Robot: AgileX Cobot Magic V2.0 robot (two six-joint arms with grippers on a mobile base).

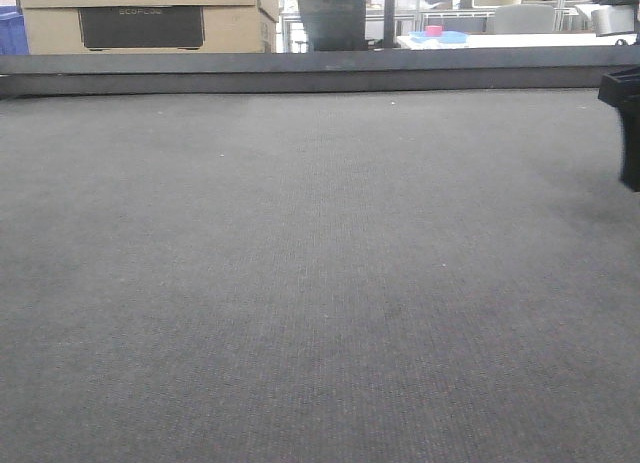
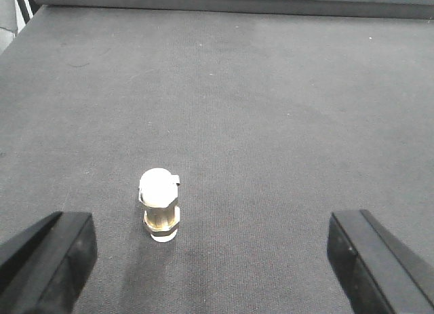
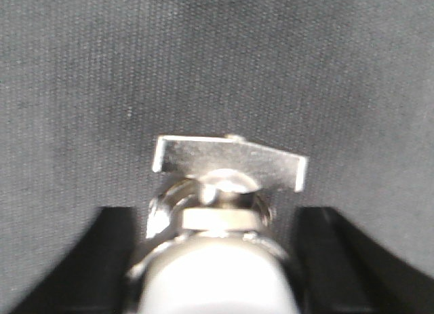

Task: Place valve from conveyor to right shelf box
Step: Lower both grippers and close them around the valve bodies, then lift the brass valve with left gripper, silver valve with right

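Note:
A small metal valve (image 2: 160, 204) with a white cap and a brass hex collar stands upright on the dark woven conveyor (image 2: 271, 110). It sits beyond the fingertips of my left gripper (image 2: 211, 260), which is wide open, and nearer the left finger (image 2: 51, 256). In the right wrist view another valve (image 3: 227, 165), silver with a flat handle, fills the gap of my right gripper (image 3: 215, 260). The black fingers (image 3: 112, 260) sit tight against its sides. That gripper (image 1: 625, 123) shows at the front view's right edge. The right shelf box is out of view.
A raised dark rail (image 1: 300, 73) runs along the belt's far edge. Behind it stand cardboard boxes (image 1: 150, 18), a blue bin (image 1: 10, 33) and a white table (image 1: 500, 40) carrying blue and red items.

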